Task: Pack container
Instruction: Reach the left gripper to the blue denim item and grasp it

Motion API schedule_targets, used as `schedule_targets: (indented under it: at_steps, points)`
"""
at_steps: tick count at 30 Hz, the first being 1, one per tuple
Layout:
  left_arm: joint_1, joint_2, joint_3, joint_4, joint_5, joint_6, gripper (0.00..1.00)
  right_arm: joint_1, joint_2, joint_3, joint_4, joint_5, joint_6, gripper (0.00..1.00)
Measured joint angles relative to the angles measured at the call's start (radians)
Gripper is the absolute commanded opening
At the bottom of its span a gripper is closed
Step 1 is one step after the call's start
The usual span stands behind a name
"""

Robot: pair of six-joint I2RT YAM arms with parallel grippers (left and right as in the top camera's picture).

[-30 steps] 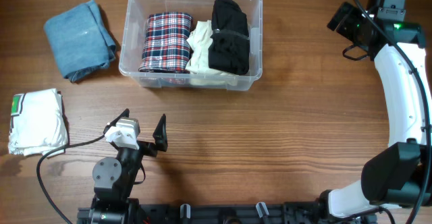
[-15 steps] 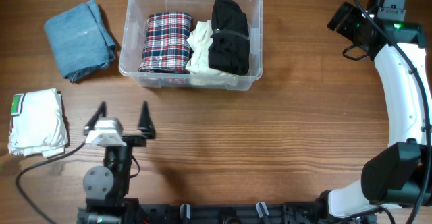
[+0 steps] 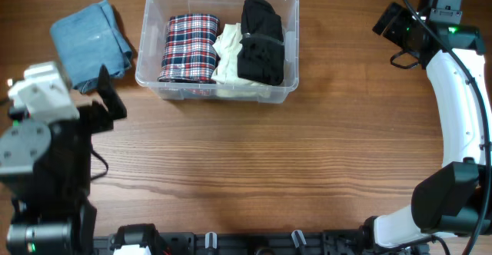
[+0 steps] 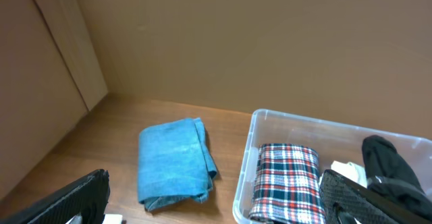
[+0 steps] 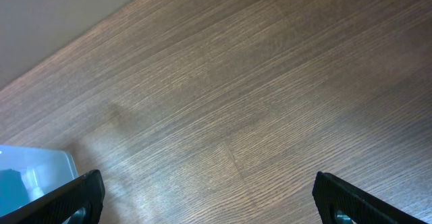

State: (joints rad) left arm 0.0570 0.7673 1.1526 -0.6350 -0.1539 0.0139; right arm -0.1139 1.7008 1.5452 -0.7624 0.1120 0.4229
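Observation:
The clear container (image 3: 217, 88) stands at the back middle of the table. It holds a rolled plaid cloth (image 3: 189, 48), a white cloth (image 3: 227, 51) and a black cloth (image 3: 261, 40). In the left wrist view the container (image 4: 247, 158) is at the lower right, with the plaid cloth (image 4: 284, 182) and black cloth (image 4: 393, 169) inside. My left gripper (image 4: 214, 181) is open and empty, raised above the table's left side (image 3: 104, 103). My right gripper (image 5: 209, 187) (image 3: 393, 23) is open and empty over bare wood, far right of the container.
A folded blue cloth (image 3: 88, 44) lies left of the container; it also shows in the left wrist view (image 4: 173, 159). The raised left arm (image 3: 42, 147) hides the table's left front. A container corner (image 5: 34, 173) shows in the right wrist view.
My left arm has lifted and swung left, now large in the overhead view and covering the white folded cloth at the left edge. The right arm has not moved.

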Motion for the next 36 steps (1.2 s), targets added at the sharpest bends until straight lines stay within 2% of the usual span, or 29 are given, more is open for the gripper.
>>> schedule_targets:
  at_steps: [1, 5, 8, 10, 15, 18, 36]
  points:
    - [0.010, 0.026, 0.017, -0.017, 0.000, -0.010, 1.00, 0.000, 0.000, 0.000, 0.000, 0.000, 0.000, 1.00]
    - [0.153, 0.237, 0.184, -0.256, 0.023, -0.090, 1.00, 0.000, 0.000, 0.000, 0.001, 0.000, 0.000, 1.00]
    - [0.303, 0.493, 0.373, -0.442, 0.113, -0.120, 1.00, 0.000, 0.000, 0.000, -0.001, 0.000, 0.000, 1.00]
    - [0.378, 0.629, 0.444, -0.466, 0.175, -0.128, 1.00, 0.000, 0.000, 0.000, 0.000, 0.000, 0.000, 1.00]
    - [0.526, 0.845, 0.480, -0.399, 0.341, -0.136, 1.00, 0.000, 0.000, 0.000, 0.000, 0.000, 0.000, 1.00]
    - [0.561, 0.919, 0.483, -0.371, 0.396, -0.143, 1.00, 0.000, 0.000, 0.000, 0.000, 0.000, 0.000, 1.00]
    - [0.585, 1.269, 0.489, -0.037, 0.575, -0.147, 1.00, 0.000, 0.000, 0.000, 0.000, 0.000, 0.000, 1.00]
